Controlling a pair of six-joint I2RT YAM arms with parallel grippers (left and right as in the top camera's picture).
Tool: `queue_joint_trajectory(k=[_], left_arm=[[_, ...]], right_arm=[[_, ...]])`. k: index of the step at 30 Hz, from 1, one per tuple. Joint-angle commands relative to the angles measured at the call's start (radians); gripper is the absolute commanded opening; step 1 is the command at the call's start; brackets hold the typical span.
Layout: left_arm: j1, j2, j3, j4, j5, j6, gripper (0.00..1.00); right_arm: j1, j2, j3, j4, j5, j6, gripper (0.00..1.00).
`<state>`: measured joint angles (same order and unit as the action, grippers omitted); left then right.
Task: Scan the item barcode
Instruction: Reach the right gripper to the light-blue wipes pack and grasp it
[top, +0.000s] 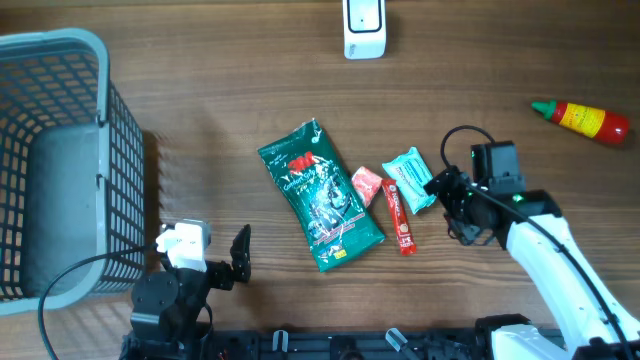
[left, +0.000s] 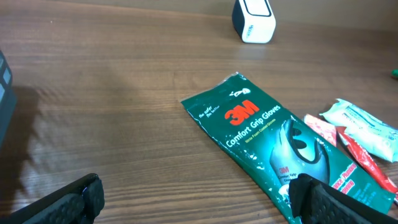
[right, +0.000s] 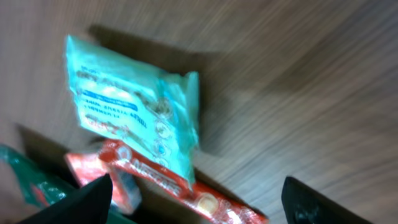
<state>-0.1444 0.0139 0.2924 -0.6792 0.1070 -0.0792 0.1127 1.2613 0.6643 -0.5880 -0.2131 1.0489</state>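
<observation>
Well, at nine o'clock on the bench (top: 200, 100) stands the basket (top: 50, 42). Our left tool (left: 199, 200) waits at seven o'clock, spread wide and holding nothing. At centre lies the green glove pack (top: 320, 195), with the scanner (top: 363, 28) at twelve o'clock. Toward three o'clock come a small red packet (top: 366, 185), a red stick (top: 402, 225) and the teal packet (top: 410, 180) partly over it, which we take for the item. We judge it light, soft, crinkly and probably slippery, so a sealed end edge looks the best hold. Our right tool (right: 196, 190) hovers just at its three o'clock side, jaws apart, gripping nothing.
</observation>
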Motion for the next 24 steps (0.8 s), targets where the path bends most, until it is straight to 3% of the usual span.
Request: queue_joint_trajectory(k=[1, 6, 9, 11, 14, 18, 24], left_arm=[[-0.002, -0.006, -0.001, 0.004, 0.015, 0.019, 1.00], [-0.002, -0.006, -0.001, 0.004, 0.015, 0.019, 1.00], [-0.002, -0.006, -0.001, 0.004, 0.015, 0.019, 1.00], [-0.002, -0.006, -0.001, 0.004, 0.015, 0.019, 1.00], [-0.002, -0.006, -0.001, 0.004, 0.015, 0.019, 1.00], [-0.002, -0.006, -0.001, 0.004, 0.015, 0.019, 1.00], [-0.002, -0.006, -0.001, 0.004, 0.015, 0.019, 1.00]], right_arm=[[0.002, -0.006, -0.075, 0.112, -0.074, 0.064, 0.87], [0.002, 0.013, -0.211, 0.356, -0.074, 0.136, 0.78], [0.002, 0.087, -0.233, 0.460, -0.074, 0.136, 0.76], [0.002, 0.184, -0.233, 0.521, -0.078, 0.137, 0.69], [0.002, 0.306, -0.233, 0.539, -0.081, 0.137, 0.47], [0.001, 0.378, -0.232, 0.546, -0.098, 0.128, 0.05], [-0.006, 0.317, -0.154, 0.472, -0.317, 0.068, 0.05]])
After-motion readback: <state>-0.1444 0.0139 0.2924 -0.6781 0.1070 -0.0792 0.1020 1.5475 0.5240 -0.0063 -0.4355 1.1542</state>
